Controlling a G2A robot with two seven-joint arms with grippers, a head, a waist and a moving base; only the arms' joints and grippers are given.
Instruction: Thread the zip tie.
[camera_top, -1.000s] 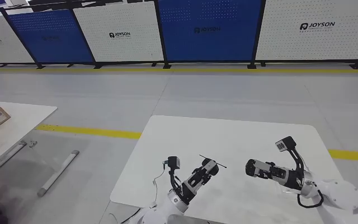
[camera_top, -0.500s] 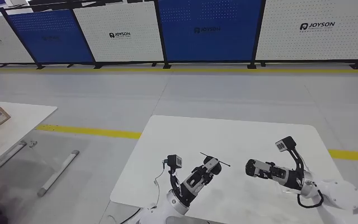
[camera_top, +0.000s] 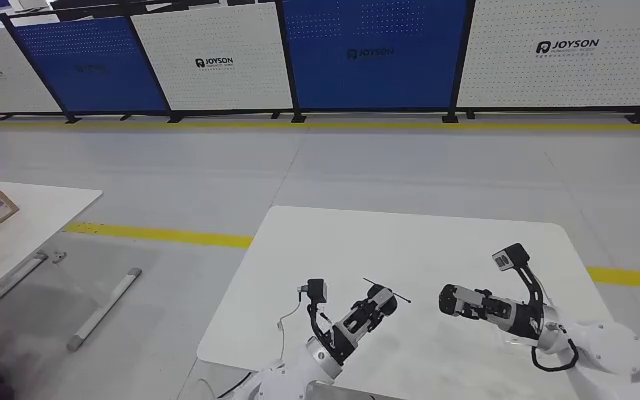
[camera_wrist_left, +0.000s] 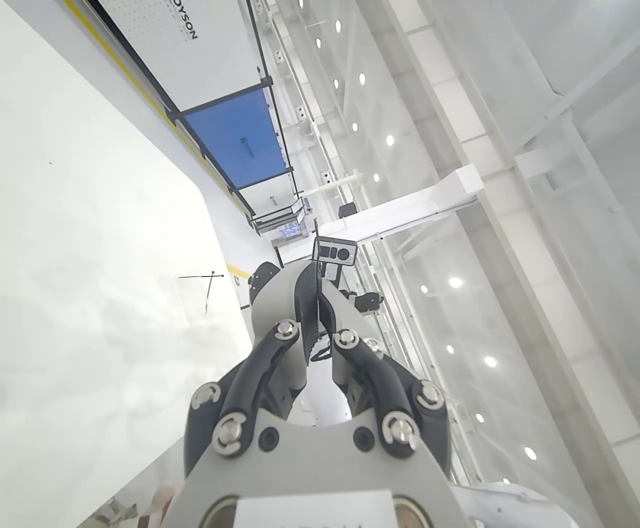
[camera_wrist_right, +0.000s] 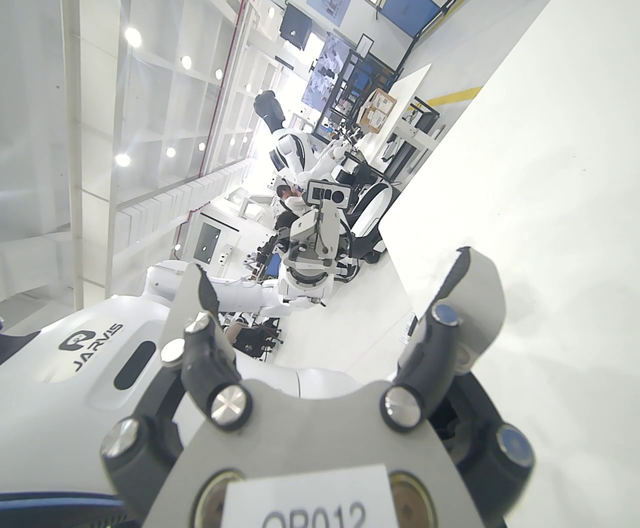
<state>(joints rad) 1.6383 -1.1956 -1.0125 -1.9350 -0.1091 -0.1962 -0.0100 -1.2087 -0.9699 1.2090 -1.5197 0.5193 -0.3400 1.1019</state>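
A thin black zip tie (camera_top: 386, 290) is held just above the white table (camera_top: 420, 240), lying almost level. My left gripper (camera_top: 381, 299) is shut on its middle near the table's front edge. In the left wrist view the zip tie (camera_wrist_left: 317, 260) shows edge-on, pinched between the dark pads of the left gripper (camera_wrist_left: 316, 287). My right gripper (camera_top: 447, 298) hovers a short way to the right of the tie, pointing at it. In its own view the right gripper (camera_wrist_right: 335, 285) is open, with nothing between its fingers (camera_wrist_right: 472, 285).
Thin dark lines (camera_wrist_left: 207, 285) lie on the tabletop beyond the left gripper; I cannot tell whether they are a shadow or an object. A second white table (camera_top: 35, 220) stands far left. Blue and white panels (camera_top: 375, 55) line the back.
My left arm has shifted a little to the right with the zip tie, closing the gap to the right gripper. The right arm has stayed put.
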